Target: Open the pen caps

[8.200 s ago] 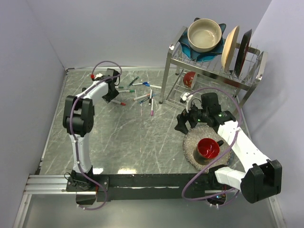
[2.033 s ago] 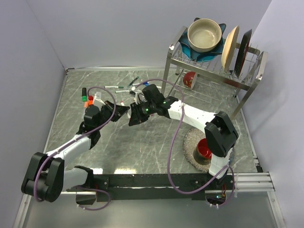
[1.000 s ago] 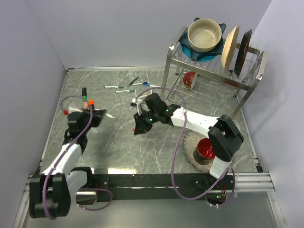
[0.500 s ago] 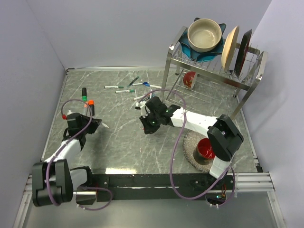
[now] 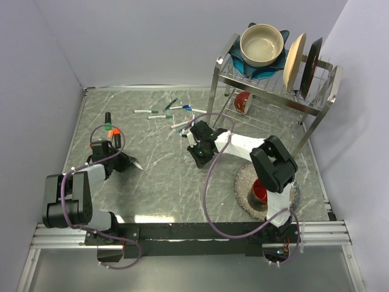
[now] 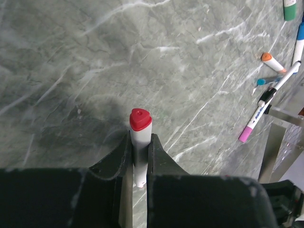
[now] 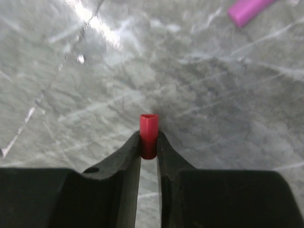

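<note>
In the left wrist view my left gripper (image 6: 140, 138) is shut on a white marker barrel (image 6: 140, 142) whose red end (image 6: 140, 118) sticks out past the fingertips. From above, that gripper (image 5: 126, 162) sits low at the left, and the marker's bare tip (image 5: 138, 164) points right. My right gripper (image 7: 148, 138) is shut on a loose red pen cap (image 7: 148, 127), held just over the marble; from above it (image 5: 200, 158) is mid-table. Thick black markers with green (image 5: 108, 126) and orange (image 5: 115, 131) ends lie near the left arm.
Several capped markers (image 5: 159, 115) lie scattered at the back of the table. A pink cap (image 7: 247, 9) lies beyond the right gripper. A metal dish rack (image 5: 273, 91) with bowl and plates stands back right. A woven mat (image 5: 243, 191) with a red cup (image 5: 260, 191) lies near right.
My right gripper has moved right with the red cap, its arm folding back. My left gripper has drawn down toward the near left with the marker.
</note>
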You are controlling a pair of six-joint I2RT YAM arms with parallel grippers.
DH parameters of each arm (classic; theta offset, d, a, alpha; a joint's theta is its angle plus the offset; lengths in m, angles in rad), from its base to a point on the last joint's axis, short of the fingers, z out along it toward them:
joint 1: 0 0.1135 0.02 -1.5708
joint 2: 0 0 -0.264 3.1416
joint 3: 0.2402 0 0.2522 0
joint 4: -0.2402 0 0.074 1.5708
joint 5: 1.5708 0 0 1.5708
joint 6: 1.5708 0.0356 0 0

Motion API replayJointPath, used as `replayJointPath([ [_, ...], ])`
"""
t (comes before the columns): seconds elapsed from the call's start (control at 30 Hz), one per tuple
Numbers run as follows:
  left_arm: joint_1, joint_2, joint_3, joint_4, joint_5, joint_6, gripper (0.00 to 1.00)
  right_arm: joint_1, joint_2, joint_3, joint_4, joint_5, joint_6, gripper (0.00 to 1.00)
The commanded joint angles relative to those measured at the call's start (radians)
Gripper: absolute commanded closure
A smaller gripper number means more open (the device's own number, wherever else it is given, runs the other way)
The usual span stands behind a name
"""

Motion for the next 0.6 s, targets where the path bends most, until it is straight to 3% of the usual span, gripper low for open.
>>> replayJointPath([
  [0.0, -0.013, 0.020, 0.029, -0.043, 0.030, 0.043, 0.96, -0.026, 0.010, -0.002, -0.014, 0.012, -0.021, 0.75],
  [0.13, -0.014, 0.038, 0.026, -0.055, 0.033, 0.042, 0.89, -0.029, 0.013, -0.011, -0.012, 0.004, -0.029, 0.64],
  [0.33, -0.014, 0.011, 0.023, -0.093, 0.018, 0.040, 0.74, -0.046, 0.019, -0.007, -0.021, -0.014, -0.036, 0.56],
  [0.57, -0.014, -0.031, 0.026, -0.133, -0.001, 0.039, 0.66, -0.061, -0.021, 0.004, -0.040, -0.080, -0.075, 0.41],
])
